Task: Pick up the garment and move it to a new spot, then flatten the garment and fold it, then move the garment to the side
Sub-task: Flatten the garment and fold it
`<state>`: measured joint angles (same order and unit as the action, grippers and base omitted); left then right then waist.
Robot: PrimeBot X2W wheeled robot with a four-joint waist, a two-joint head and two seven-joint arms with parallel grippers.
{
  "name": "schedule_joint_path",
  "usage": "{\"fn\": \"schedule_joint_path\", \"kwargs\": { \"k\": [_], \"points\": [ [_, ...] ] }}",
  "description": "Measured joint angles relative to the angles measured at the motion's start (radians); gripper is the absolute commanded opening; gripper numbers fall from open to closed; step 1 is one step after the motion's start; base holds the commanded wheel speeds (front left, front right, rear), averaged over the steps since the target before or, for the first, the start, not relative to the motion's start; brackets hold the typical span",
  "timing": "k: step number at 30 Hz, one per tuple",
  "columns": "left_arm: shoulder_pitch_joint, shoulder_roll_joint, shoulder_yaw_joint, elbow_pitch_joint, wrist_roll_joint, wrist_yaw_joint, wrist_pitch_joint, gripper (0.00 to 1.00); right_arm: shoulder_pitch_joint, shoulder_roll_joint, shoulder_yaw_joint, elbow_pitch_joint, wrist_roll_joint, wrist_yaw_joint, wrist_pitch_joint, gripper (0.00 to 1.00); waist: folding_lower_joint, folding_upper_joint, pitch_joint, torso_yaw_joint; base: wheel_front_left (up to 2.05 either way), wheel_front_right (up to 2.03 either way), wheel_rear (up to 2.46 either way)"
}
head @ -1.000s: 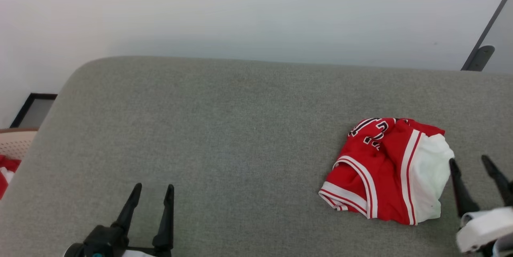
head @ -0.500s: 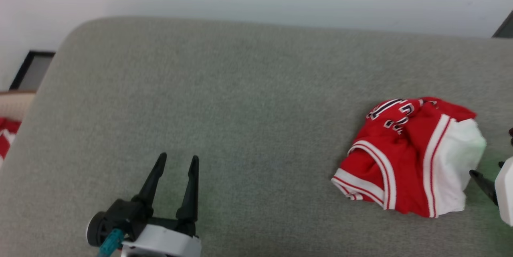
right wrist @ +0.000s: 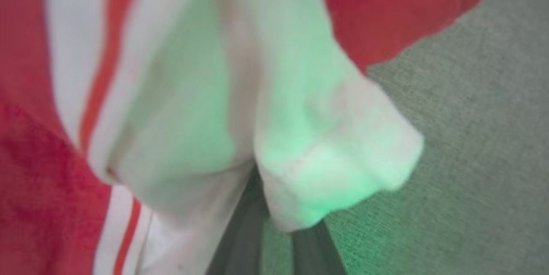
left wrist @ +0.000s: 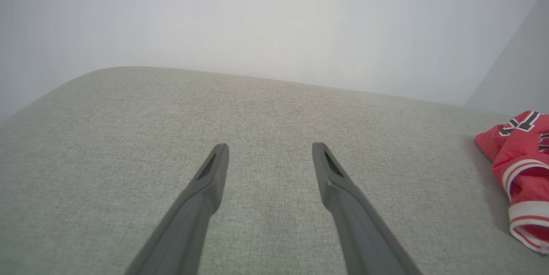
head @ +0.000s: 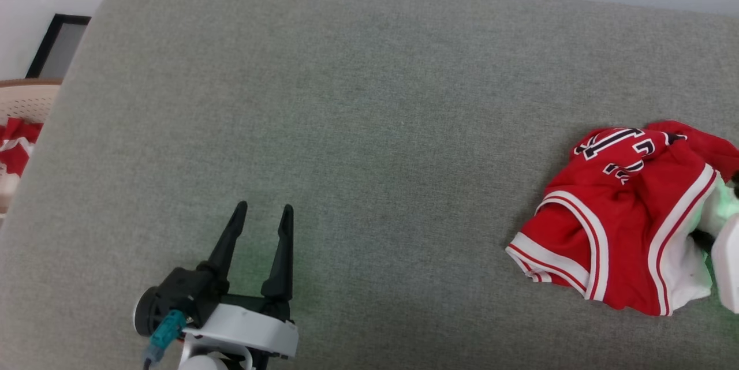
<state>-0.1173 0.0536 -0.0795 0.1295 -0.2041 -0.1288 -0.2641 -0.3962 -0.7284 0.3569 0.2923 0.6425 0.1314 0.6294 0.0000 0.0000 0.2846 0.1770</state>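
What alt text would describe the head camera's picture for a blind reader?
A crumpled red basketball jersey with white striped trim lies at the right edge of a grey fabric cushion. The left gripper is lower left, jaws open.

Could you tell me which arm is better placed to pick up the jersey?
Right, probably: the right pincer is at the jersey, against its white sleeve; the left pincer is open over cushion, well apart.

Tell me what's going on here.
The right tool is against the white sleeve of a crumpled red jersey lying on the right of a gray cushion; whether it has closed on the cloth is unclear. The left tool hovers open over bare cushion, away from the jersey.
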Motion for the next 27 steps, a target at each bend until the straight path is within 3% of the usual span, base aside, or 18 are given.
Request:
{"fn": "schedule_joint_path", "kwargs": {
  "k": [6,15,22,27],
  "points": [
    [0.001,-0.001,-0.004,0.009,0.003,0.000,0.000,1.00,0.027,-0.012,-0.040,0.025,0.005,0.001,-0.070,0.00,0.0000,0.0000,-0.020,-0.032,0.00,0.00,0.00],
    [-0.014,0.026,-0.017,0.020,0.002,0.000,0.000,1.00,0.118,-0.095,-0.244,0.121,-0.010,0.000,-0.150,0.00,0.0000,0.0000,-0.036,-0.107,0.00,0.00,0.00],
    [-0.051,0.070,-0.048,0.040,-0.017,0.000,0.000,1.00,0.104,-0.062,-0.389,0.274,-0.060,0.000,-0.221,0.00,0.0000,0.0000,-0.016,-0.139,0.00,0.00,0.00],
    [-0.069,0.100,-0.066,0.051,-0.025,0.000,0.000,1.00,0.059,-0.044,-0.524,0.442,-0.182,0.000,-0.300,0.00,0.0000,-0.0001,0.004,-0.147,0.00,0.00,0.00]
  ]
}}
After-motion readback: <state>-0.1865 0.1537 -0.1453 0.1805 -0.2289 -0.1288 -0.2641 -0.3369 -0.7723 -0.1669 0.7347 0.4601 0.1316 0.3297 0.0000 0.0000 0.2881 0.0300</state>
